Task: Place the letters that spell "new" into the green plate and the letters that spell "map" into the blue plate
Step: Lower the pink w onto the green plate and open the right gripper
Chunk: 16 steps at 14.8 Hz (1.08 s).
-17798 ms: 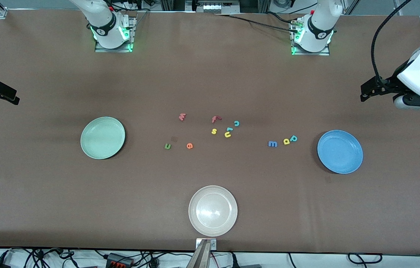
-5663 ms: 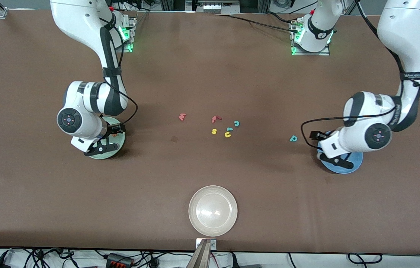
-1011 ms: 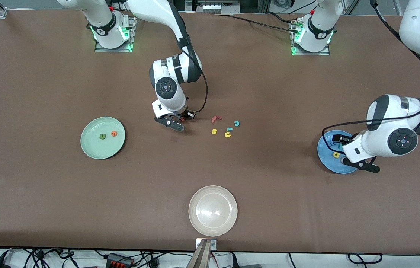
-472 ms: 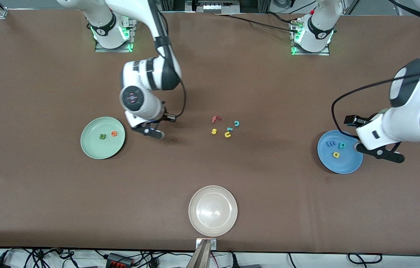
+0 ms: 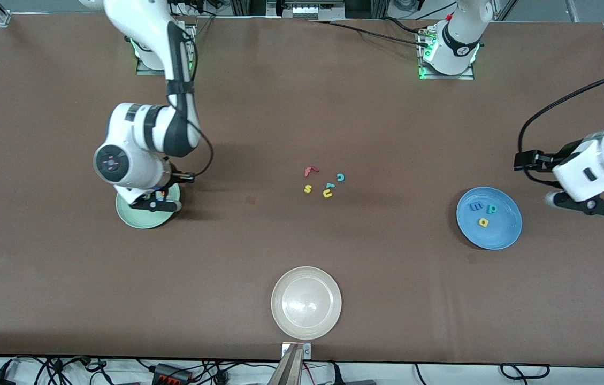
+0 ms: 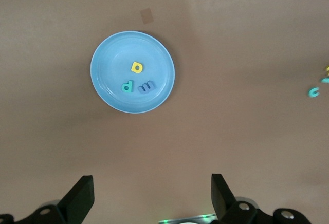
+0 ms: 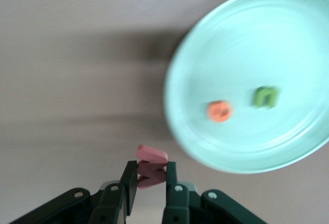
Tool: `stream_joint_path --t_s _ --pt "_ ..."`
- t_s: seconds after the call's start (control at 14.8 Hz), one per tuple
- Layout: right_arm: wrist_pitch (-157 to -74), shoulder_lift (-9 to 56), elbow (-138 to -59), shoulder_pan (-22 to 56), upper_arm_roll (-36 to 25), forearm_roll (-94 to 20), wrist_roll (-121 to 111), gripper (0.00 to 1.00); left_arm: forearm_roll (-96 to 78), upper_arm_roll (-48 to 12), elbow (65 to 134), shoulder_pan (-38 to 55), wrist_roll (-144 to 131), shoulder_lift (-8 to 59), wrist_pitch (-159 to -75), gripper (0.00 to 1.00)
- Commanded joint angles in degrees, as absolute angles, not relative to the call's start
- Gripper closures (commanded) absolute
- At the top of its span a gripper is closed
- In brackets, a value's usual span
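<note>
1. The right hand (image 7: 150,180) pinches the pinkish-red w (image 7: 150,166) at the green plate (image 5: 136,219) rim; n (image 7: 266,96) and e (image 7: 219,111) lie inside.
2. The left hand (image 5: 585,206), fingers apart and empty, hangs near the blue plate (image 5: 505,235), which holds m (image 5: 476,206), a (image 5: 483,222), p (image 5: 491,209).

Right pincer (image 7: 150,183) has carried the w (image 7: 150,168) over to the green plate (image 5: 129,216); left pincer (image 5: 585,202) has pulled away from the blue plate (image 5: 502,235).

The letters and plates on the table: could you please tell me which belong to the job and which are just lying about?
Job:
- pinkish-red w in the right gripper
- green n, orange e in the green plate
- blue m, yellow a, teal p in the blue plate

Lying about:
- red f
- yellow s
- yellow u
- teal c
- cream-white plate
</note>
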State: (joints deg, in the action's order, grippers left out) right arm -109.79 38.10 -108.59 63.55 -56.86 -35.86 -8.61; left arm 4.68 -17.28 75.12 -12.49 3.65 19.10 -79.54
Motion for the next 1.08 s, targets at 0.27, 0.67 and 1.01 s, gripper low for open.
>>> stream_joint_path --t_s 0.27,0.67,1.01 --pt "-111.09 39.64 -108.46 55.9 -56.43 -35.42 -22.58 0.85 -0.62 -1.25 92.79 -0.72 3.25 3.01 -92.97 0.0" --pt "-114.08 42.1 -108.11 53.61 -56.08 -36.04 -27.6 0.85 -0.7 -0.26 100.45 1.59 -0.36 -2.2 -99.56 0.0" --pt "-114.96 42.71 -107.58 53.53 -56.07 -35.68 -29.44 0.85 -0.7 -0.79 100.72 0.79 -0.18 -2.11 -99.32 0.0"
